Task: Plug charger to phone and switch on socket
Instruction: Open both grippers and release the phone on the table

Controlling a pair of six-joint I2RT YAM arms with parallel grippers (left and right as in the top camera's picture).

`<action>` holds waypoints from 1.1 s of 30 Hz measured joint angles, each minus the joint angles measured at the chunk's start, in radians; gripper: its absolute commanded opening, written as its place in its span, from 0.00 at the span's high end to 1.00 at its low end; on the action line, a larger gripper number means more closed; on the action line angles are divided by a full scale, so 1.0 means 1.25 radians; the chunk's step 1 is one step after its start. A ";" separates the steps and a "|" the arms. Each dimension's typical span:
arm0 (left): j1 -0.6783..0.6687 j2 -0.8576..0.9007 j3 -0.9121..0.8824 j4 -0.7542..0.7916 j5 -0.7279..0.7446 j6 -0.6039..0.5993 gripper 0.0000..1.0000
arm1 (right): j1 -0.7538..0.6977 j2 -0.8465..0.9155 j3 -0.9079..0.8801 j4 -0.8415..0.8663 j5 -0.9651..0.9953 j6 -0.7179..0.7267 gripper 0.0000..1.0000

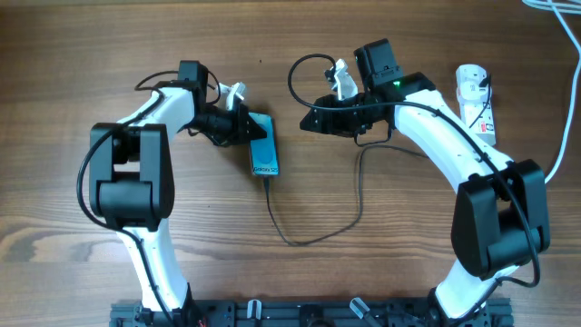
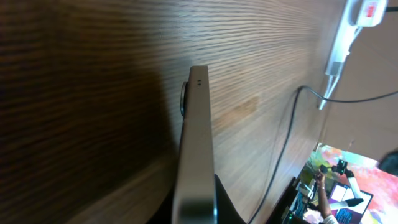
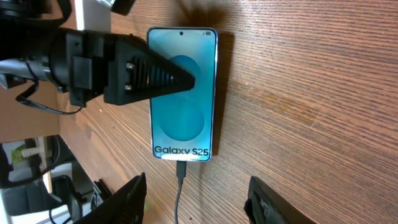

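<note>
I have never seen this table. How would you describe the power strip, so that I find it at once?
On the wooden table, go to the far right corner, just beyond the right arm. The power strip lies there, a white oblong block. Its round outlet and red marking set it apart from the arm's white links beside it.

Comprised left arm (image 1: 152,111) and right arm (image 1: 438,138): white curved shells, bulky black joint housings, thin black cables alongside; bore green light (image 1: 397,86) at right wrist.
</note>
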 measured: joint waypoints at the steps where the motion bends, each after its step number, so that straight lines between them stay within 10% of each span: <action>1: -0.001 0.004 0.000 -0.001 -0.004 -0.006 0.96 | 0.000 0.000 0.000 0.000 0.000 0.000 0.47; 33: -0.048 -0.020 0.004 -0.034 -0.137 -0.055 0.50 | 0.000 0.000 0.000 -0.023 0.033 0.000 0.41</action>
